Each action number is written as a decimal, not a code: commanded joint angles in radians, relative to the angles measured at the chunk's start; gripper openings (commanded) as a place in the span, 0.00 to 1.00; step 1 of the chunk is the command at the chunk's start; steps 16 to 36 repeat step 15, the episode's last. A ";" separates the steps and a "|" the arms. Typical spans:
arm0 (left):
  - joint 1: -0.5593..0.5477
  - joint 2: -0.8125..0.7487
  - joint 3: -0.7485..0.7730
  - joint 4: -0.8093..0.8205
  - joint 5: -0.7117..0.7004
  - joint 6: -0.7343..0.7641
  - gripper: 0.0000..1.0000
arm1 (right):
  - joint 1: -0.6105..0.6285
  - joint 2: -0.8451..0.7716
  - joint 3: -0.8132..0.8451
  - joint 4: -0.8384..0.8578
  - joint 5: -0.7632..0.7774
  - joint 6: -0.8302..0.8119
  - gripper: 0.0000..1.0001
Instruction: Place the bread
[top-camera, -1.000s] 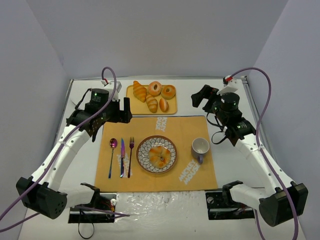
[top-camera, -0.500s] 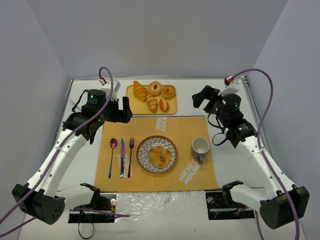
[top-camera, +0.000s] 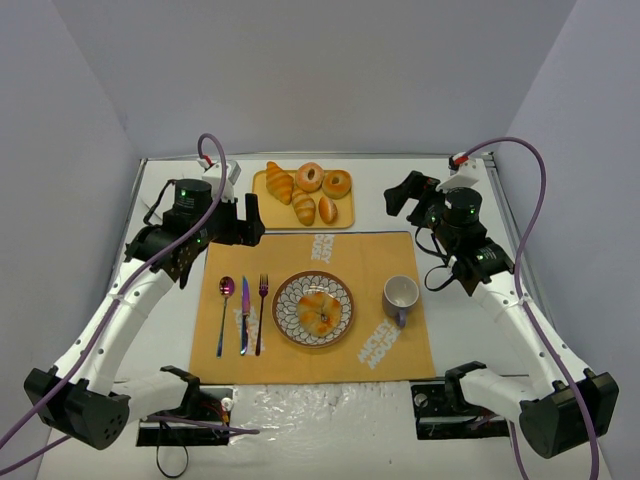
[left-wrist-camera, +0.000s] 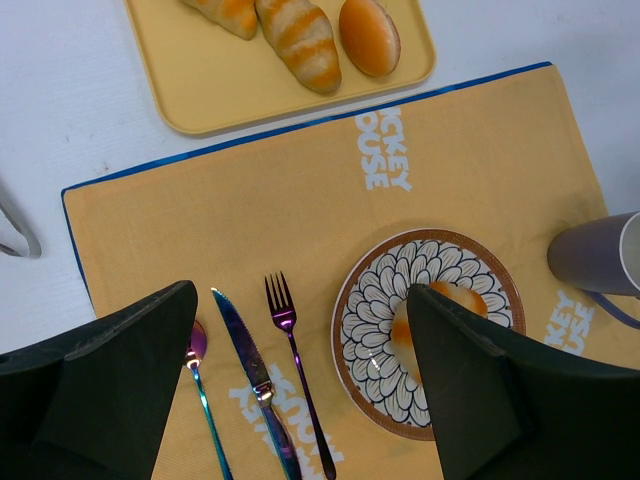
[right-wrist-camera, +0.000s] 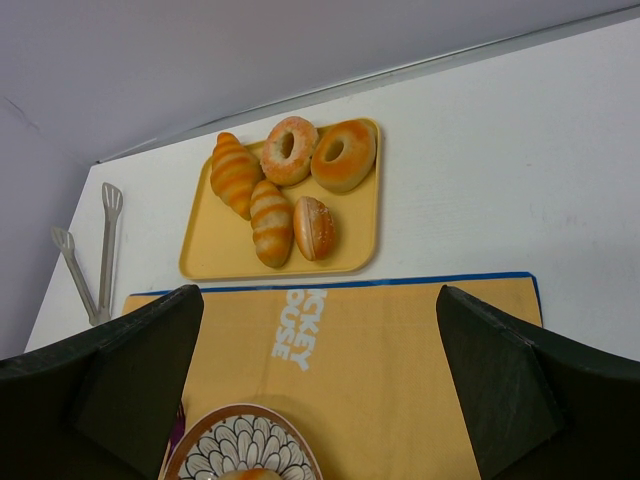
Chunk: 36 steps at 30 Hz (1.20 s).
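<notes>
The bread (top-camera: 318, 311), a round golden-brown bun with pale patches, lies on the flower-patterned plate (top-camera: 284, 297) in the middle of the orange placemat. My left gripper (top-camera: 250, 220) is open and empty, held above the mat's far left corner. In the left wrist view (left-wrist-camera: 300, 292) the bread (left-wrist-camera: 402, 330) is partly hidden behind the right finger. My right gripper (top-camera: 400, 195) is open and empty, beyond the mat's far right corner. In the right wrist view (right-wrist-camera: 318, 290) only a sliver of the bread (right-wrist-camera: 250, 474) shows at the bottom edge.
A yellow tray (top-camera: 346, 221) at the back holds a croissant, two ring donuts and two small rolls. A spoon (top-camera: 224, 310), a knife (top-camera: 243, 315) and a fork (top-camera: 262, 312) lie left of the plate. A cup (top-camera: 400, 294) stands right of it. Tongs (right-wrist-camera: 100, 240) lie left of the tray.
My left arm's elbow has shifted slightly to the left. The bread and the plate have not moved; the right arm has shifted slightly.
</notes>
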 joint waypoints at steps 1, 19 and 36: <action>-0.003 -0.031 0.015 0.075 0.008 0.009 0.83 | -0.003 -0.003 -0.005 0.106 0.006 -0.003 1.00; -0.003 -0.036 0.014 0.076 0.008 0.011 0.83 | -0.003 -0.017 -0.019 0.114 0.016 -0.007 1.00; -0.003 -0.036 0.014 0.076 0.008 0.011 0.83 | -0.003 -0.017 -0.019 0.114 0.016 -0.007 1.00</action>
